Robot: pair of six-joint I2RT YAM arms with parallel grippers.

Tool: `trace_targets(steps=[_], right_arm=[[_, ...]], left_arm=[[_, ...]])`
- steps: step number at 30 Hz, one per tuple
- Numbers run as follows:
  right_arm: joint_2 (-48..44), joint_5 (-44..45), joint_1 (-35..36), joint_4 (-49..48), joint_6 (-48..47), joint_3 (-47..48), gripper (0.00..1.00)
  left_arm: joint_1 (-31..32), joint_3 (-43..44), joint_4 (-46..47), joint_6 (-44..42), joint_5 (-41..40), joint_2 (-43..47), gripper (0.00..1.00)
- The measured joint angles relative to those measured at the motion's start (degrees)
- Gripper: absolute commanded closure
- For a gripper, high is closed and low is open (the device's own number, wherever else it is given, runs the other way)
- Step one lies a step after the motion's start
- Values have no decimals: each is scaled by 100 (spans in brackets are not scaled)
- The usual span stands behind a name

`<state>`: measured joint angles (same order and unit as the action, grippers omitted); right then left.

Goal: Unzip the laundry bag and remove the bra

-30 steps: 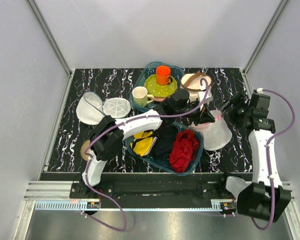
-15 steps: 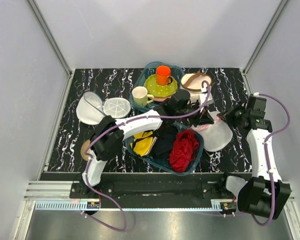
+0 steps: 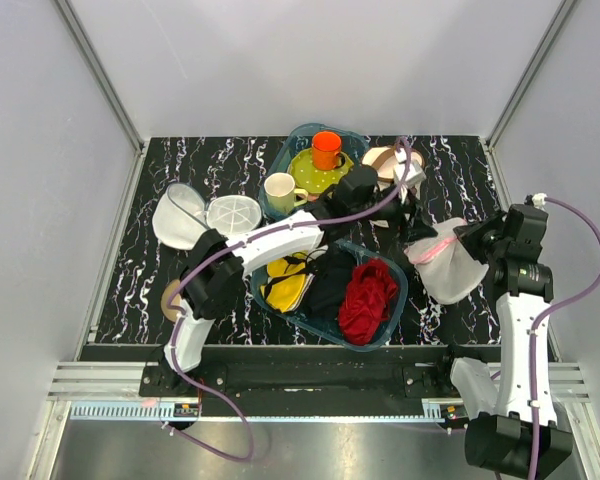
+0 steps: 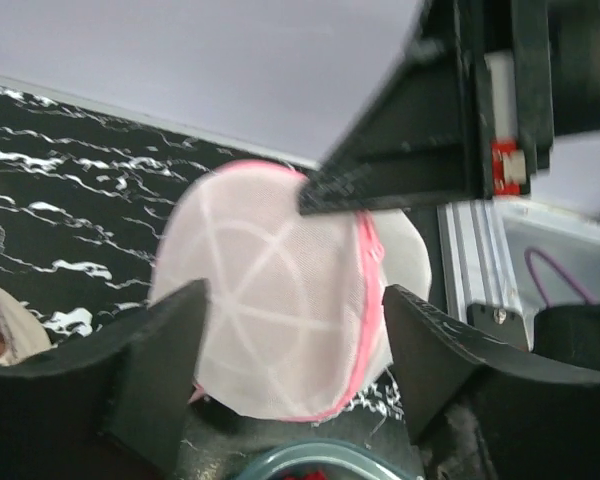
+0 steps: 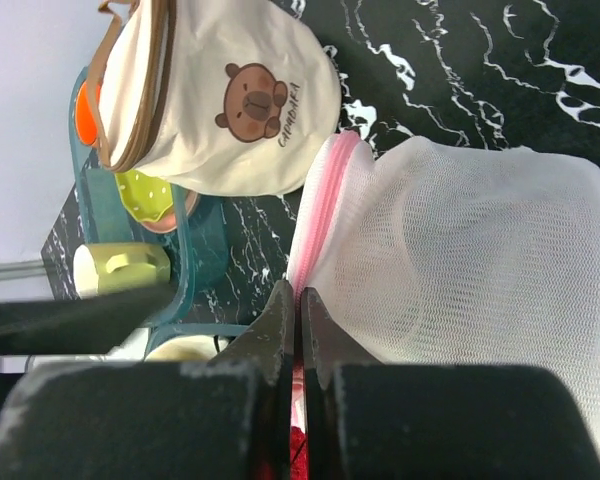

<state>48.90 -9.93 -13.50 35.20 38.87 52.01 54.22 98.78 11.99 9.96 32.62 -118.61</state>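
Item: rounded white translucent mesh laundry bag, pink zip trim [image 3: 448,270]. Location: 3 o'clock of teal plastic tub [image 3: 402,290], 5 o'clock of cream bear-print basket [image 5: 230,95].
Your right gripper [image 5: 299,300]: fingers pressed together, pinching bag's pink trim.
Your left gripper [image 4: 292,295]: fingers spread wide, at bag's 10 o'clock.
Bra: cannot tell through mesh.
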Motion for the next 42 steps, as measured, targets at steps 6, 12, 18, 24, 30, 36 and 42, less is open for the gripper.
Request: trace_targets(steps=[6, 12, 18, 24, 30, 36, 42], right_arm=[[-118, 387, 0, 308, 216, -72, 100], [-118, 490, 0, 457, 323, -85, 100], [-103, 476, 0, 452, 369, -114, 100], [-26, 448, 0, 450, 398, -149, 100], [-9, 442, 0, 448, 415, -149, 100], [-9, 431, 0, 450, 433, -146, 100], [-4, 433, 0, 466, 433, -146, 100]], left_arm=[[-409, 260, 15, 413, -120, -17, 18], [-461, 81, -343, 378, -111, 79, 18], [76, -448, -634, 26, -435, 393, 19], [535, -435, -691, -98, -1001, 402, 20], [778, 57, -1001, -326, -1558, 240, 32], [855, 369, -1032, -317, -1648, -157, 38], [846, 396, -1154, -238, -1648, -452, 100]])
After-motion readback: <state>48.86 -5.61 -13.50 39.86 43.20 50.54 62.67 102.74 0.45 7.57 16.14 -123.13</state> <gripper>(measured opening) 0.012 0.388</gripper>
